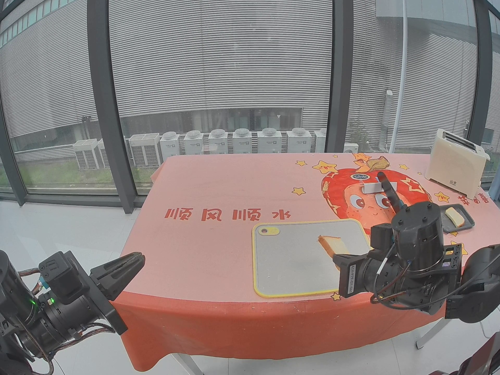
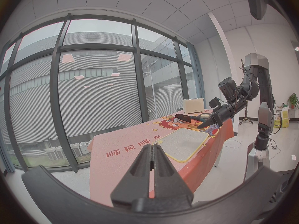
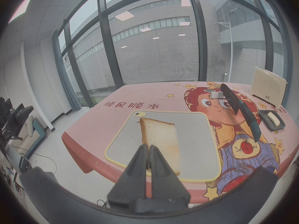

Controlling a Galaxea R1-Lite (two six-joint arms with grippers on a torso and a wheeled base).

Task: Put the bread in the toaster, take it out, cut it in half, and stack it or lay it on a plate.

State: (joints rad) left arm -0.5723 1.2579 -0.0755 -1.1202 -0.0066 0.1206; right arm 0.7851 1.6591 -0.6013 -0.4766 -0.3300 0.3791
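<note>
A slice of bread [image 3: 160, 140] is tilted over the grey cutting board [image 3: 193, 134], pinched at one edge by my right gripper [image 3: 148, 147], which is shut on it. From the head view the bread [image 1: 333, 245] hangs over the right part of the board [image 1: 291, 261], with the right gripper [image 1: 338, 259] just to the right of it. The cream toaster [image 1: 457, 163] stands at the far right of the table. A black knife with a teal handle [image 3: 246, 112] leans on a white rest [image 1: 376, 187]. My left gripper [image 1: 136, 260] is shut and empty, off the table's near-left corner.
A small dark tray [image 1: 457, 217] holding a pale yellow piece sits in front of the toaster. The table's orange cloth [image 1: 219, 246] is bare left of the board. Windows stand behind the table's far edge.
</note>
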